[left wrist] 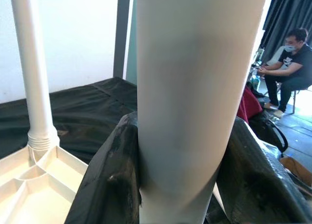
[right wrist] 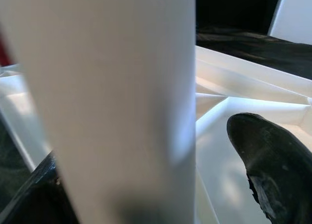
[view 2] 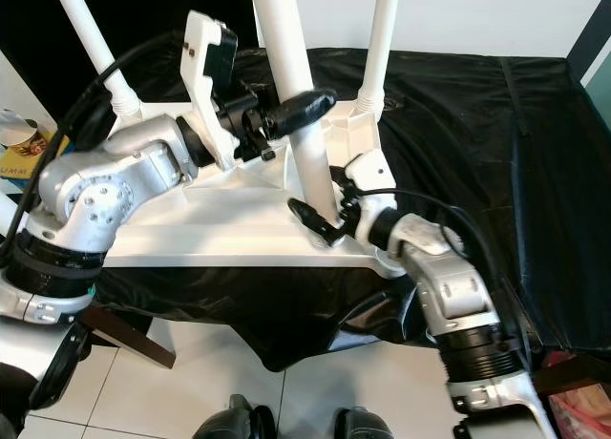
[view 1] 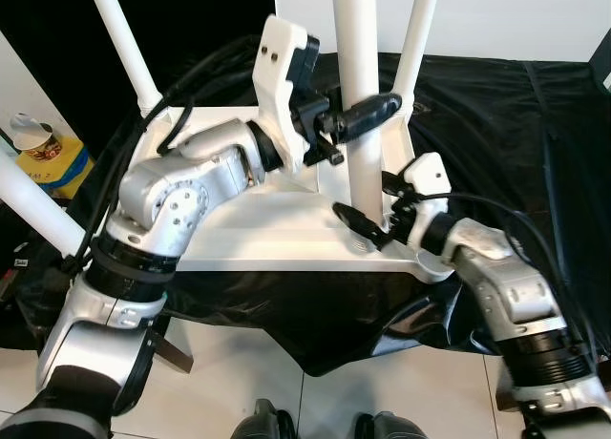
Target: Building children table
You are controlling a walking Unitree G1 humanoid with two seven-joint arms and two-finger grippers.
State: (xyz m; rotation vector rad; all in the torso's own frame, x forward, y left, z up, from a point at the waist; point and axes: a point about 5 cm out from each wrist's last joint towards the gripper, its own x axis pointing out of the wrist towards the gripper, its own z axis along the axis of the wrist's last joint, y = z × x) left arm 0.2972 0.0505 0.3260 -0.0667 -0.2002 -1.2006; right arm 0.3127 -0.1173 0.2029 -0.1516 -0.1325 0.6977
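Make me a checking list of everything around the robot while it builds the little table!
Surface: black cloth under the job, white tiled floor in front.
Job's things: white tabletop lying upside down; three legs already standing in its corners; a fourth white leg upright close to the near right corner.
Clutter: yellow package with a paper cup at the far left.
Grippers: left gripper closed around the fourth leg higher up; right gripper open around it near its base.
Cables: black cables run along both arms.
Surroundings: white wall behind; a seated person in the left wrist view.
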